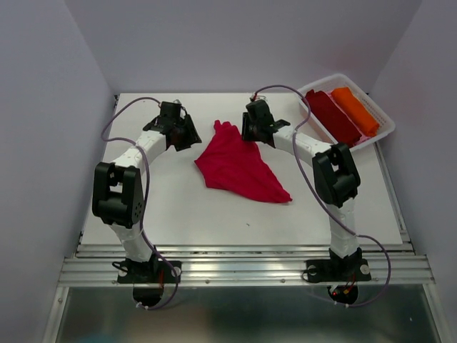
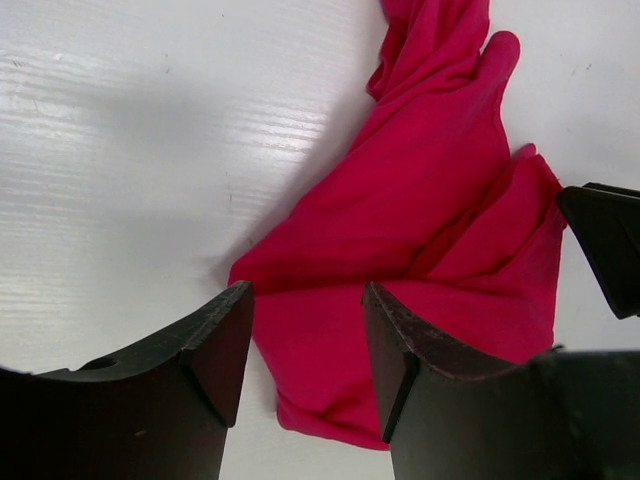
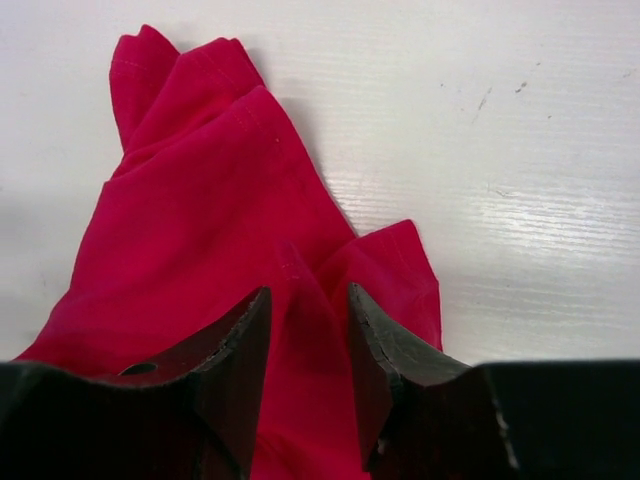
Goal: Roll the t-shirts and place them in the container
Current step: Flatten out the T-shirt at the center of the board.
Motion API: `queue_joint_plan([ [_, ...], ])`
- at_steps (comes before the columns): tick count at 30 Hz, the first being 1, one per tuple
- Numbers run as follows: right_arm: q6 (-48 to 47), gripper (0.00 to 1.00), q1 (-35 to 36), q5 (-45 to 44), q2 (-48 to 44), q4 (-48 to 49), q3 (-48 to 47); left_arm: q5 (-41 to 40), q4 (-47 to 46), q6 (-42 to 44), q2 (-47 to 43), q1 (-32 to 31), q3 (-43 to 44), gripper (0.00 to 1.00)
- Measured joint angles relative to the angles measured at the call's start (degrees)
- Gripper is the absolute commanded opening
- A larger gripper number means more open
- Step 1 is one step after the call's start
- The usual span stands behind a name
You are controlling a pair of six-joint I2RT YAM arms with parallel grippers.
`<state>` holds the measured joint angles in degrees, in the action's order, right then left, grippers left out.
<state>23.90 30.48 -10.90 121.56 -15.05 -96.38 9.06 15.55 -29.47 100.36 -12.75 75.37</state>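
- Count: three t-shirts, one basket [image 1: 386, 131], two grippers
- Crimson t-shirt [image 1: 239, 168]: lies crumpled on the table [image 1: 178, 214], well to the left of the basket and outside it
- Its outline is roughly triangular. The long axis runs diagonally from a narrow bunched far end to a pointed near tip on the basket side
- Maroon t-shirt [image 1: 334, 116] and orange t-shirt [image 1: 355, 109]: long bundles inside the basket, side by side and parallel to its long walls
- Right gripper [image 3: 308, 300]: between the basket and the crimson t-shirt's far end, jaws part open around a raised fold of that shirt
- Left gripper [image 2: 305, 300]: on the side of the crimson t-shirt away from the basket, jaws apart over the shirt's edge, holding nothing
- Collar and sleeves of the crimson t-shirt cannot be made out
- Both wrist views cut the shirt off at the frame edges
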Motion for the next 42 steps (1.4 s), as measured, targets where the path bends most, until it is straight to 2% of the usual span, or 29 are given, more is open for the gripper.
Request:
queue_joint_plan([
  [5,-0.15,0.41,0.37,0.61,0.24,-0.52,-0.09,0.00,-0.44,-0.15,-0.02,0.00,-0.15,0.65],
  [7,-0.15,0.39,0.66,0.68,0.96,-1.11,-0.85,0.02,-0.44,-0.02,-0.02,0.00,-0.15,0.73],
  [8,-0.15,0.37,0.79,0.68,1.60,-1.22,-1.49,0.04,-0.50,0.07,-0.02,0.00,-0.15,0.74],
  [10,-0.17,0.26,1.07,0.74,2.67,-1.31,-2.21,0.00,-0.57,0.33,-0.02,0.00,-0.15,0.74],
  [11,-0.15,0.13,1.11,0.68,3.02,-1.33,-2.23,-0.07,-0.55,0.57,-0.02,0.00,-0.15,0.74],
  [13,-0.13,0.02,1.14,0.52,3.34,-1.66,-2.23,-0.42,-0.61,0.98,-0.02,-0.02,-0.15,0.74],
  [16,0.09,0.01,1.14,-0.02,3.39,-2.10,-2.23,-0.87,-1.53,1.49,0.04,-0.26,-0.15,0.70],
  [21,0.94,0.01,1.16,-2.64,0.57,-2.10,0.26,-0.70,-1.95,4.94,3.06,-1.42,3.39,0.69],
  [26,0.90,0.01,1.14,-5.09,-11.93,-0.11,9.68,0.55,-2.45,6.88,8.07,-2.73,6.32,0.69],
  [34,-0.15,0.01,1.20,-8.68,-43.15,6.75,29.88,2.75,-2.93,7.37,8.39,-3.30,6.23,0.68],
  [38,1.84,0.01,1.22,-10.51,-57.13,5.14,41.38,2.10,-3.08,7.34,6.12,-3.28,4.07,0.69],
  [42,8.85,0.01,1.22,-11.89,-68.63,-0.74,52.98,2.21,-3.21,7.10,3.30,-3.28,2.95,0.69],
])
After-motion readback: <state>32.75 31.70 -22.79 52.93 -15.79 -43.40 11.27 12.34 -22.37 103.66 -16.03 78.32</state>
